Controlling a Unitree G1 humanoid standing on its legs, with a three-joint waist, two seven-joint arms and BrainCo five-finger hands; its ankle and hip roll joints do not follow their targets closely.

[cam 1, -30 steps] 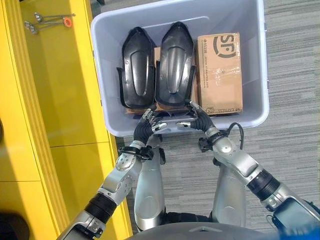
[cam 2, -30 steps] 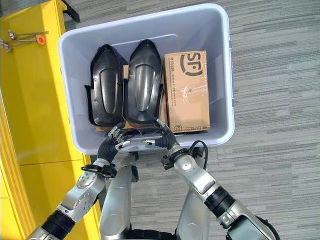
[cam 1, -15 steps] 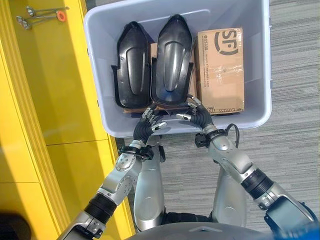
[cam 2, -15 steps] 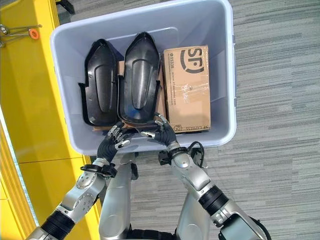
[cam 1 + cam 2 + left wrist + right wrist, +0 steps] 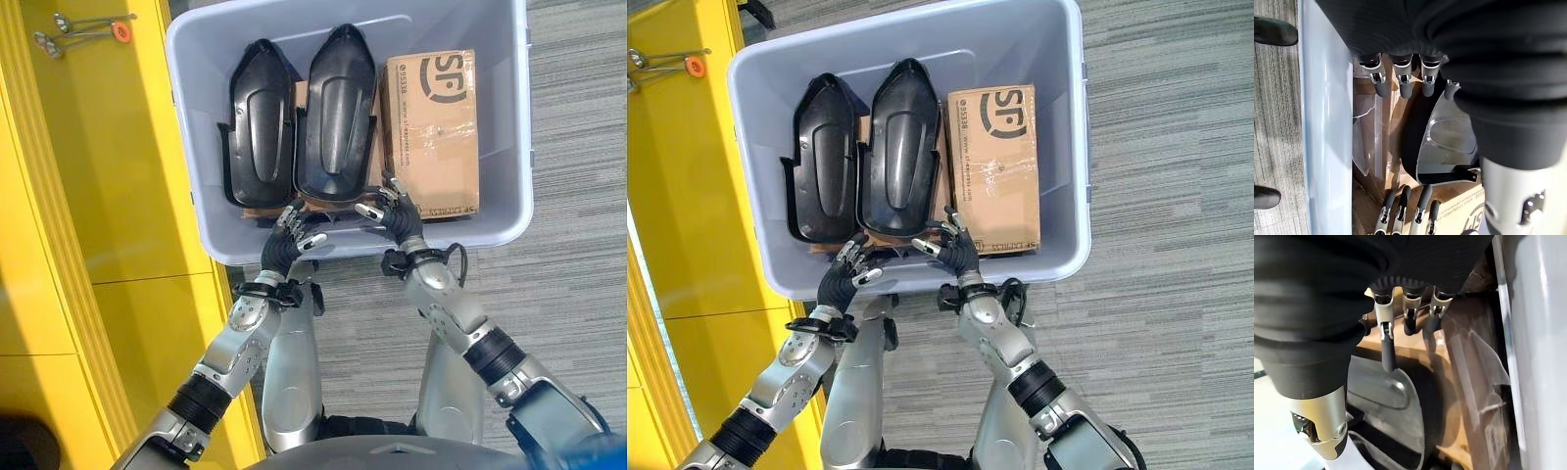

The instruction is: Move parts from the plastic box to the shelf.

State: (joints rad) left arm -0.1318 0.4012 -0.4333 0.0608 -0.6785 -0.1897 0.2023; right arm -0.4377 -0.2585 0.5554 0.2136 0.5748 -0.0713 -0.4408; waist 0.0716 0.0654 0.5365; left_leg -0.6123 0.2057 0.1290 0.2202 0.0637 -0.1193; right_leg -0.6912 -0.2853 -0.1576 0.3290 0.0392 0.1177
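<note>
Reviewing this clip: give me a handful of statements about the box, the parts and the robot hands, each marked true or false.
1. Two black parts lie side by side in the plastic box. True.
2. The cardboard box is on the yellow shelf. False: it lies in the plastic box, right of the parts.
3. The left robot hand holds a part. False: its fingers are relaxed, holding nothing.
4. The right robot hand is open over the box's near edge. True.

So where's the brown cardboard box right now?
The cardboard box lies inside the grey plastic box, on the robot's right side, right beside the two black parts. The right hand is at its near end.
</note>
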